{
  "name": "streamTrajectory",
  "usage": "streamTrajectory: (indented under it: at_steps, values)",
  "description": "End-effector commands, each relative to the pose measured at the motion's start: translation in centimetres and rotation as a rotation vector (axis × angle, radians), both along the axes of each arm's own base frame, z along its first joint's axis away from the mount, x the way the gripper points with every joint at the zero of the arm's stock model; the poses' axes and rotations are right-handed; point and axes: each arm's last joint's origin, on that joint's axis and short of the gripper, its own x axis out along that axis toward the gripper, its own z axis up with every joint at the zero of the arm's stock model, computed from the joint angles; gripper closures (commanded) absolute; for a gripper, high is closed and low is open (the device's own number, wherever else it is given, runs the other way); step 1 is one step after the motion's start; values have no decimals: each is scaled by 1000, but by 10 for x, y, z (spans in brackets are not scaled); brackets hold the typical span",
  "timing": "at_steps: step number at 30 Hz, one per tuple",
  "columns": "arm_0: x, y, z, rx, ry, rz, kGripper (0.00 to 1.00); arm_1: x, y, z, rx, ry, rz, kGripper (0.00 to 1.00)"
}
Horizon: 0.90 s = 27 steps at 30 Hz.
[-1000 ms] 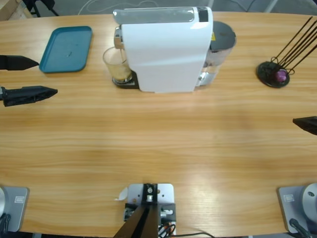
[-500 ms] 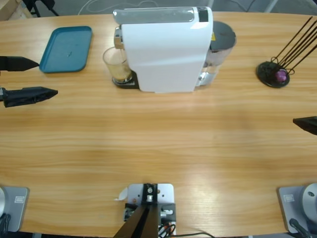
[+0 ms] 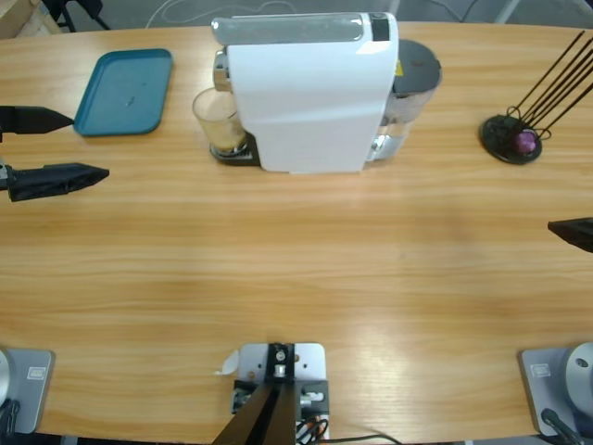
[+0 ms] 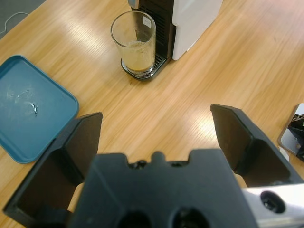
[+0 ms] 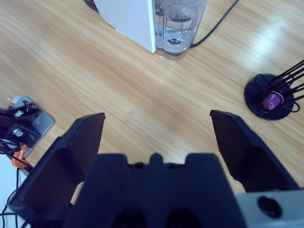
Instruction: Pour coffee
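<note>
The left gripper (image 3: 57, 146) hovers at the left edge of the desk, jaws spread wide with nothing between them, aimed toward the glass (image 4: 134, 42). Compared with the frames from one second and half a second ago, its position is practically unchanged; only the lower jaw has crept very slightly. No approach has started. The glass stands on the drip tray (image 4: 142, 75) under the spout of the white coffee machine (image 3: 310, 88), near the desk's far edge, and holds the coffee (image 4: 137, 56), tan and filling roughly half the glass. The blue tray (image 3: 125, 91) lies bare in the far-left corner. The right gripper (image 5: 154, 137) is also spread and empty at the right edge, near the capsule holder (image 3: 514, 137). Judged status: pick-up of the glass not yet begun.
</note>
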Motion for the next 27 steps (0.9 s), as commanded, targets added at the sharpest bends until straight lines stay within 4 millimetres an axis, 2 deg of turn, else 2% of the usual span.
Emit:
streamTrajectory:
  at_steps: [1,19,24,27]
  values:
    - [-6,6,-8,12,1,21,0,0,2,-4,-8,11,33,0]
    - [-3,4,-13,19,16,14,0,3,6,-7,2,17,50,0]
    - [11,-2,-26,33,22,4,0,3,6,-7,5,19,56,0]
    - [30,-11,-35,51,3,-18,0,5,9,-7,12,37,73,0]
